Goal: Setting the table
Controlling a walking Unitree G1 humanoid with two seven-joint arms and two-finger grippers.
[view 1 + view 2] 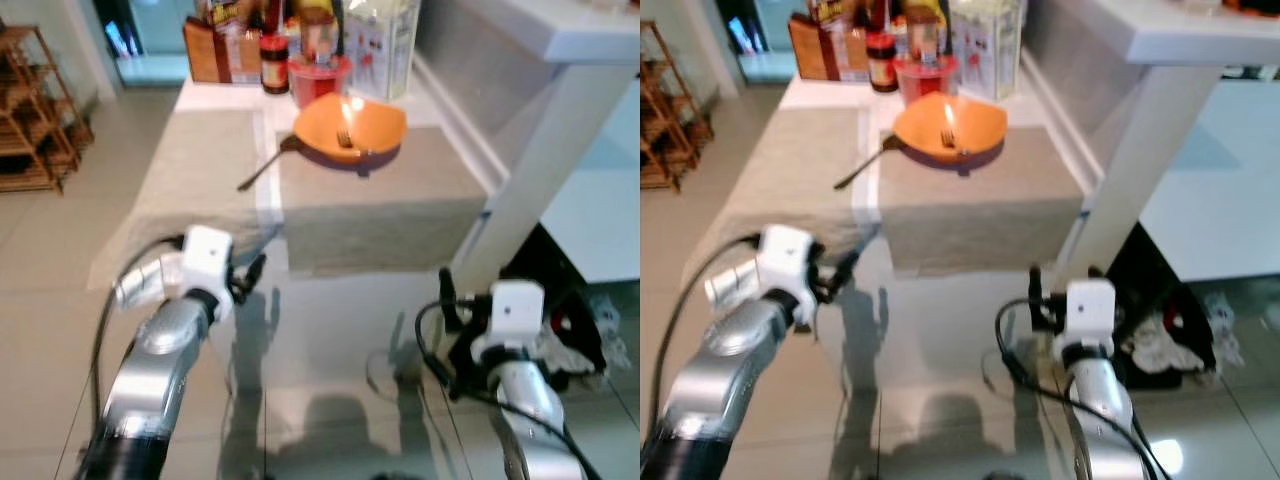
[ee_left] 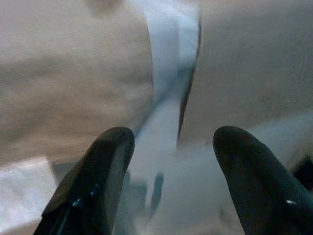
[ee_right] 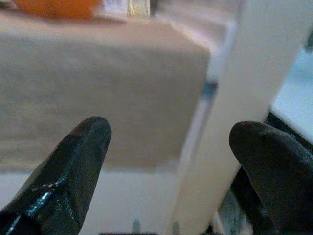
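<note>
- Worktop point(image 1: 225, 95) runs away from the robot, white, with two beige placemats hanging over its near edge; a narrow bare strip separates them.
- Orange bowl point(image 1: 350, 127) sits at the far end of the right placemat point(image 1: 380, 205), a fork point(image 1: 345, 137) resting in it.
- Spoon point(image 1: 262, 168) lies across the strip between the mats, just beside the bowl.
- Bottles and boxes point(image 1: 290, 40) crowd the far end.
- Left gripper point(image 2: 168, 161) hovers before the near edge, fingers spread, empty.
- Right gripper point(image 3: 171, 166) hangs near the white post point(image 1: 535, 170), fingers spread.
- Wooden shelf point(image 1: 30, 110) stands well apart across open floor.
</note>
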